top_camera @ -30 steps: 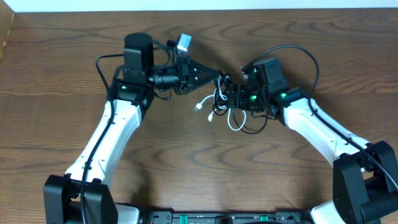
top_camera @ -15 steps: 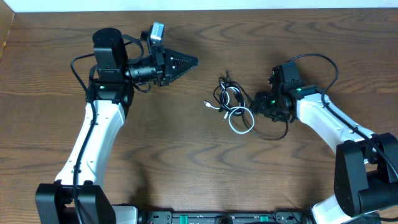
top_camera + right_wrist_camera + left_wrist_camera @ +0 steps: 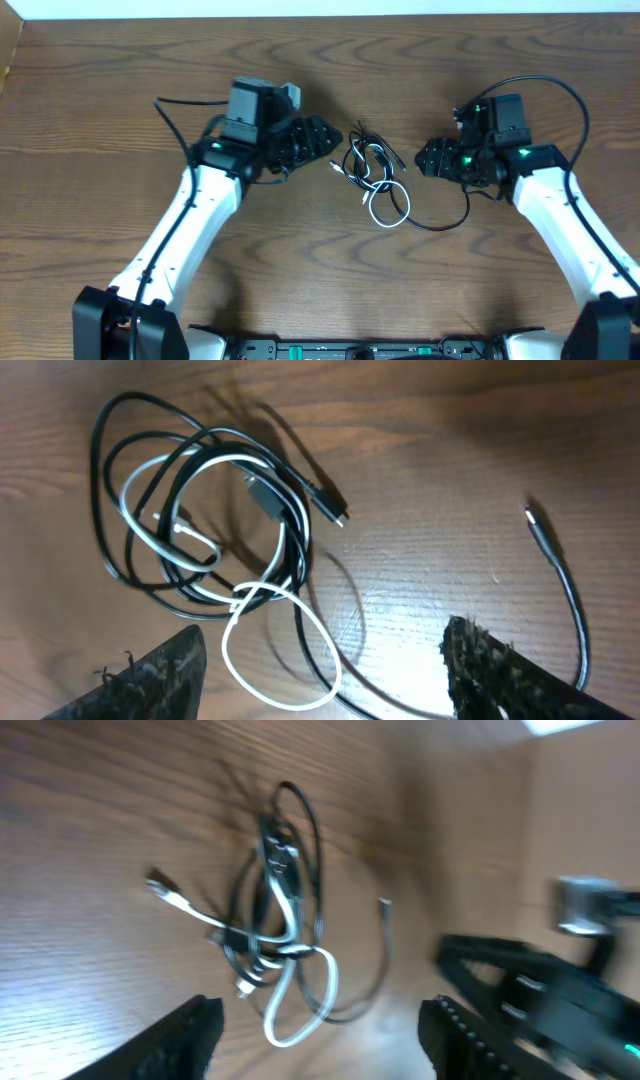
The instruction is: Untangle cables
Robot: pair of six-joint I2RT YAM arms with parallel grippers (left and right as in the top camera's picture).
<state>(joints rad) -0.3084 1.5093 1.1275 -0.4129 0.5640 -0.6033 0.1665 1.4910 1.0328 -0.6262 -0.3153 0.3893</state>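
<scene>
The cables lie in one tangle (image 3: 368,168) on the wooden table between my two arms. The white cable (image 3: 225,638) loops through the black cable's (image 3: 105,420) coils, and one white loop (image 3: 374,206) spreads toward the front. A black end (image 3: 545,538) trails off to the right. My left gripper (image 3: 335,143) stands open just left of the tangle with nothing between its fingers (image 3: 190,1038). My right gripper (image 3: 420,160) is open a little to the right of the tangle, also holding nothing. In the left wrist view the white plug (image 3: 160,888) points left.
Bare wood table (image 3: 320,290) lies all around the tangle. The right arm (image 3: 560,985) shows blurred at the right of the left wrist view. Thick black arm wires (image 3: 560,90) arch over the right arm.
Both grippers have left the tangle, which now lies loose. The right gripper backed off to the right. The left arm swung away left, then returned beside the cables with its jaws open.
</scene>
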